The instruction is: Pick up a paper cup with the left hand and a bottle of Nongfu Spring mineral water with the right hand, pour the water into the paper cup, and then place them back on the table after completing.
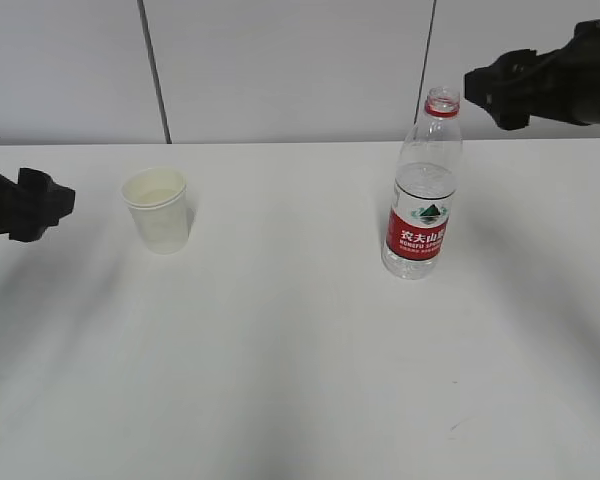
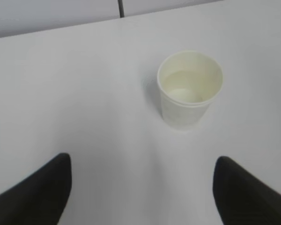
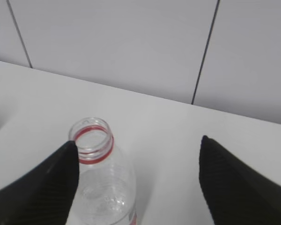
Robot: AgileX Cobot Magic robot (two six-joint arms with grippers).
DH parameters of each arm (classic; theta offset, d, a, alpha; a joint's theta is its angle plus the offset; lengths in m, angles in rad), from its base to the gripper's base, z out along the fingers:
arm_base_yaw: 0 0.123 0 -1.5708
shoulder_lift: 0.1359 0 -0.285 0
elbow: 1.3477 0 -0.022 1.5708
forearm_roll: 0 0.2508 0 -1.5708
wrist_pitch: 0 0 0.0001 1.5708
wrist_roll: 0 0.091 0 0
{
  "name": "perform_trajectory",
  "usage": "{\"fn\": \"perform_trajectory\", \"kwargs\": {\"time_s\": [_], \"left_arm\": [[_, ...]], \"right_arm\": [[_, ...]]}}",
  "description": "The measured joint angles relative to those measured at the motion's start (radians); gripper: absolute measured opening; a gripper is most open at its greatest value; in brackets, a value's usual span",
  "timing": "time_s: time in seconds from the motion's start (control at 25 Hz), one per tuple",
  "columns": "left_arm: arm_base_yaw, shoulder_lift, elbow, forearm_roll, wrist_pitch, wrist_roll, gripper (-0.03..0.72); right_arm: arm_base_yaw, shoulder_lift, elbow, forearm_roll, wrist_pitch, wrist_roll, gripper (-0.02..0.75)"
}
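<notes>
A white paper cup [image 1: 158, 210] stands upright on the white table [image 1: 280, 340] at the left, with clear water in it; it also shows in the left wrist view [image 2: 189, 89]. An uncapped Nongfu Spring bottle [image 1: 423, 190] with a red label stands upright at the right, partly full; its open neck shows in the right wrist view [image 3: 91, 139]. My left gripper [image 1: 55, 205] is open and empty, left of the cup and apart from it [image 2: 141, 183]. My right gripper [image 1: 480, 95] is open and empty, up beside the bottle's neck on its right [image 3: 138, 161].
A grey panelled wall [image 1: 280, 60] with dark seams rises behind the table's far edge. Nothing else stands on the table between cup and bottle or in front of them.
</notes>
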Motion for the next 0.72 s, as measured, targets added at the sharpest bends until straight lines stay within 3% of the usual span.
{"fn": "perform_trajectory", "kwargs": {"time_s": [0.24,0.48,0.64,0.72], "left_arm": [[-0.001,-0.071,-0.055,-0.024,0.267,-0.001,0.563],[-0.001,-0.078,-0.094,-0.083,0.514,-0.001,0.563],[-0.001,-0.078,-0.121,-0.13,0.633,-0.001,0.563],[-0.001,-0.078,-0.139,-0.153,0.697,-0.001,0.563]], "right_arm": [[0.0,-0.004,0.0,0.002,0.203,0.082,0.587],[0.0,-0.046,0.0,0.108,0.428,0.067,0.587],[0.0,-0.075,0.0,0.359,0.598,-0.171,0.587],[0.0,-0.086,0.0,0.543,0.694,-0.347,0.587]]}}
